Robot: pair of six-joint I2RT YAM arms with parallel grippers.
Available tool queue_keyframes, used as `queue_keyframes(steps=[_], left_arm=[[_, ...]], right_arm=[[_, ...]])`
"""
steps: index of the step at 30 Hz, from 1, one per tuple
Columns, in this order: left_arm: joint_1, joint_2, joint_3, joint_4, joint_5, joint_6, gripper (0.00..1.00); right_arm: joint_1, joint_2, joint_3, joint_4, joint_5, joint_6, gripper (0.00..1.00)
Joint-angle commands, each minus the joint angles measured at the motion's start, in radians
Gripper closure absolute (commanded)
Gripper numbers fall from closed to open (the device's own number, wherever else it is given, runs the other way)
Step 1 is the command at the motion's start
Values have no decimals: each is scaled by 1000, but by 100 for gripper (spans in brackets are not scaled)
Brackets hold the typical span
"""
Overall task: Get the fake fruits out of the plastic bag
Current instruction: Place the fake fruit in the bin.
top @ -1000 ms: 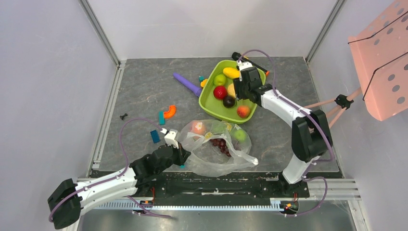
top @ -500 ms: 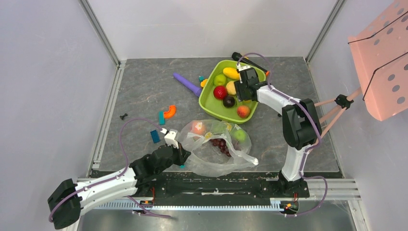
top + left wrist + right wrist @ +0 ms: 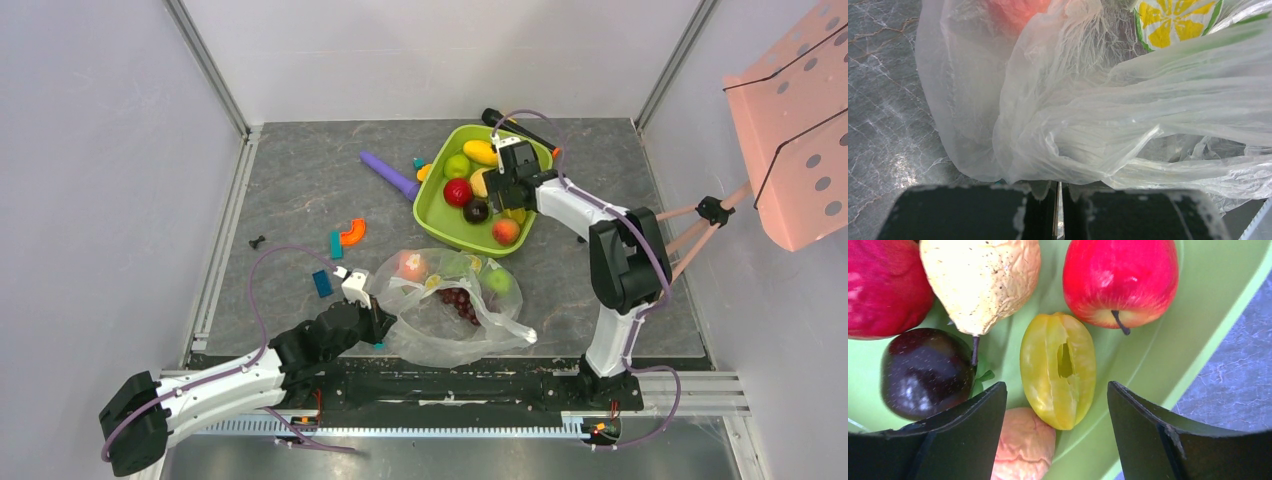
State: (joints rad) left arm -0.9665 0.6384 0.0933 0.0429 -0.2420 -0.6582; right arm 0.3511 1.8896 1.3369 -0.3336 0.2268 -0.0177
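Note:
The transparent plastic bag (image 3: 450,310) lies at the front middle. It holds a red-peach fruit (image 3: 412,265), a dark grape bunch (image 3: 458,300) and a green apple (image 3: 499,281). My left gripper (image 3: 376,320) is shut on the bag's left edge; in the left wrist view the film (image 3: 1088,115) runs into the closed jaws of the gripper (image 3: 1058,200). My right gripper (image 3: 505,190) is open and low over the green tray (image 3: 420,205). A yellow-green starfruit (image 3: 1058,370) lies free on the tray between the fingers, beside a red apple (image 3: 1120,282), a pear (image 3: 980,282) and a dark plum (image 3: 925,372).
A purple stick (image 3: 390,175) lies left of the tray. An orange block (image 3: 352,232) and teal blocks (image 3: 321,283) lie left of the bag. A black tool (image 3: 515,125) rests behind the tray. A pink perforated panel (image 3: 795,120) stands at the right.
My right arm's elbow has folded in toward the tray while its gripper stayed over it. A yellow-green fruit now shows on the tray by the fingers. The left arm has not moved.

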Motion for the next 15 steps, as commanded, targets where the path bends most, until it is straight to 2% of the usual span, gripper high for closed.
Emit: queue_keyframes(steps=[1,8,12,15], left_arm=[[-5,-1,6,25,-11,-14,93],[-4,2,8,25,-11,-13,93],[-4,-4,18,19,-20,-6,93],[-4,-13,42,-9,-24,4,93]], right_arm=[[-3,-135,-2,6,-18,-2,25],[14,-359,-80,32,-181,57,28],[132,-482,-79,-45,-63,58,28],[276,-554,-87,-81,7,51,29]])
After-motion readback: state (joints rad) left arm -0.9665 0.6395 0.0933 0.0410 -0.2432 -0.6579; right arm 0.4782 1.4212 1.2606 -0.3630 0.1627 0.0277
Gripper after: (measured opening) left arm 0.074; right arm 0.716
